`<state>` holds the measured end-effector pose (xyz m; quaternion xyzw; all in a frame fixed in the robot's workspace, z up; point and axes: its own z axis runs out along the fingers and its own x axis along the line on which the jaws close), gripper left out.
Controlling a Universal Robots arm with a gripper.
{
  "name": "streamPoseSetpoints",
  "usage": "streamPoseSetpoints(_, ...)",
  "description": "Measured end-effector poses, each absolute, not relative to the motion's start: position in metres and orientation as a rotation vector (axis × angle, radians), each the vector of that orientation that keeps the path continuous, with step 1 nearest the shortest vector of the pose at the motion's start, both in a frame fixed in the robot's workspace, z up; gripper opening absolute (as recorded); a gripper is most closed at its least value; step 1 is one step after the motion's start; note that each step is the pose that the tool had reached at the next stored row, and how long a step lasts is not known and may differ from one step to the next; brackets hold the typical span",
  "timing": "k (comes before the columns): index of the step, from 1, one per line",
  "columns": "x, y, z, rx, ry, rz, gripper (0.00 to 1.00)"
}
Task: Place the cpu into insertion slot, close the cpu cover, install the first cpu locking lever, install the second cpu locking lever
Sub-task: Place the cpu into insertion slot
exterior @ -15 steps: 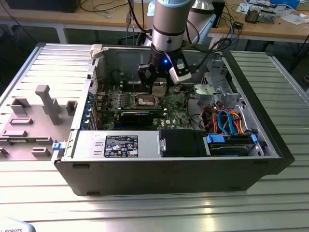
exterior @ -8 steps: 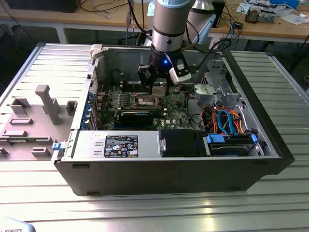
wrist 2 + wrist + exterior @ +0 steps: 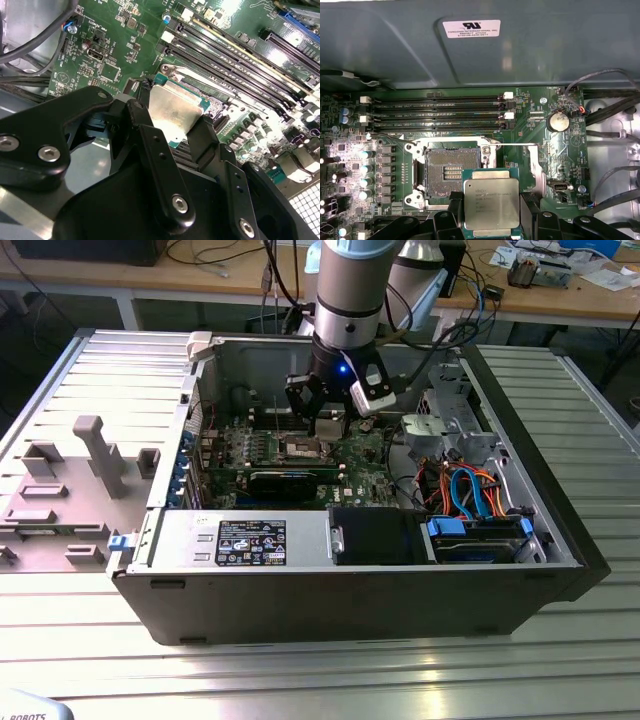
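Gripper holding the cpu at the open slot.
The gripper (image 3: 169,114) is clamped on the cpu (image 3: 491,203), with a finger (image 3: 146,131) on each of two opposite edges and the silver top facing up. The cpu hangs above the motherboard (image 3: 530,107), unseated. It overlaps one corner of the bare insertion slot (image 3: 445,172), which lies mid-board beside the memory slots (image 3: 437,112).

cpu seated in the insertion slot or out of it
Out: the gripper holds the cpu clear of the insertion slot, whose contact bed lies bare.
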<state>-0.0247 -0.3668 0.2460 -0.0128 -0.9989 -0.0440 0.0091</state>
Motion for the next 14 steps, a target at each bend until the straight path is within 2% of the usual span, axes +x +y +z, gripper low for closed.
streamPoseSetpoints(14, -0.0247, -0.3671, 0.2429, -0.040, -3.120, -0.138, 0.55)
